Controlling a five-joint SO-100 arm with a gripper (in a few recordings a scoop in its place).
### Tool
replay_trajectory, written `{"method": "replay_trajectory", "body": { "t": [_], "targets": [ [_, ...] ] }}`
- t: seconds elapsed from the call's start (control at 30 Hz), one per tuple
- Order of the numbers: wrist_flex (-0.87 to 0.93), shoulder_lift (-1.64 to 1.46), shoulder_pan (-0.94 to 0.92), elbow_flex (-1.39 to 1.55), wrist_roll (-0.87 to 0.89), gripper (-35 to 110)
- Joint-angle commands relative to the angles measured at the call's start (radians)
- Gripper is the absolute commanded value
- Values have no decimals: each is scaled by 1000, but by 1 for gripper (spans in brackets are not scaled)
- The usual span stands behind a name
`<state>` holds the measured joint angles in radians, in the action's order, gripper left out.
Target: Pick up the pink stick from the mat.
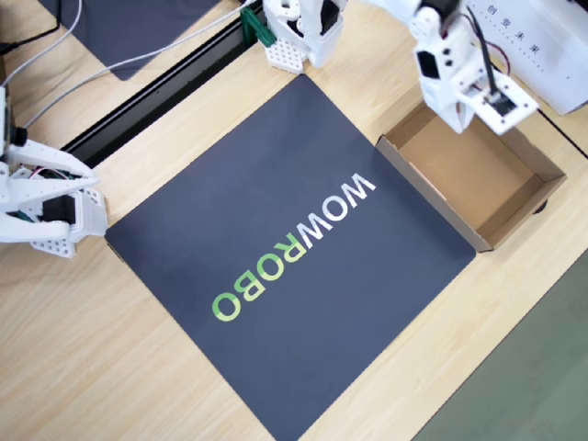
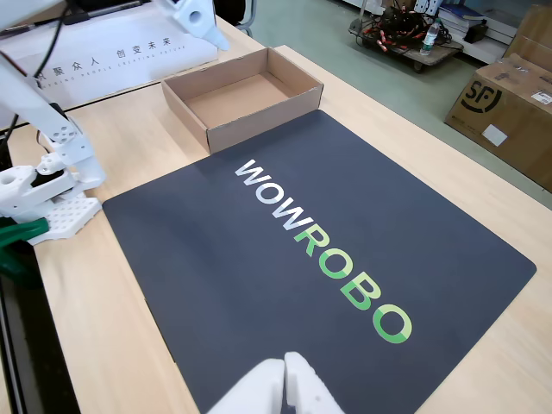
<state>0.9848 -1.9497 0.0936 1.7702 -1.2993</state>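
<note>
— Pink stick?
— Cannot tell where; nothing pale pink to make out on the mat (image 1: pixel 276 184) in either view.
— And the mat itself?
— Flat on the light wooden bench (image 1: pixel 83 367), square, dark navy-grey, with "WOWROBO" (image 1: pixel 294 248) printed in white running into green.
— Beside it?
— Open cardboard box (image 1: pixel 427 193), shallow, one long wall lying right along the mat's edge on the white-letter side.
— Gripper?
— White gripper (image 1: pixel 462 118) up above the box's far end in the overhead view, off the mat; in the fixed view (image 2: pixel 203 26) just at the top edge, over the corner of the box.
— Fingers released or clenched?
— Cannot tell; too little of the fingers visible.
— Farther out?
— White arm base (image 1: pixel 294 37) near the mat's corner, green clamp (image 1: pixel 257 28) next to it. White sign board (image 1: pixel 551 46) with printed characters behind the box. Plain dark mat (image 1: pixel 129 28) beyond a black rail (image 1: pixel 156 92). On the floor, a brown carton (image 2: pixel 509 112).
</note>
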Motion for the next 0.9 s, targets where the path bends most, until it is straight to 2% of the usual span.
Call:
{"method": "replay_trajectory", "body": {
  "t": [0.0, 0.87],
  "targets": [
    [-49, -204, -3, 129, -38, 0],
    [-95, -1045, -23, 1022, -167, 0]
  ]
}}
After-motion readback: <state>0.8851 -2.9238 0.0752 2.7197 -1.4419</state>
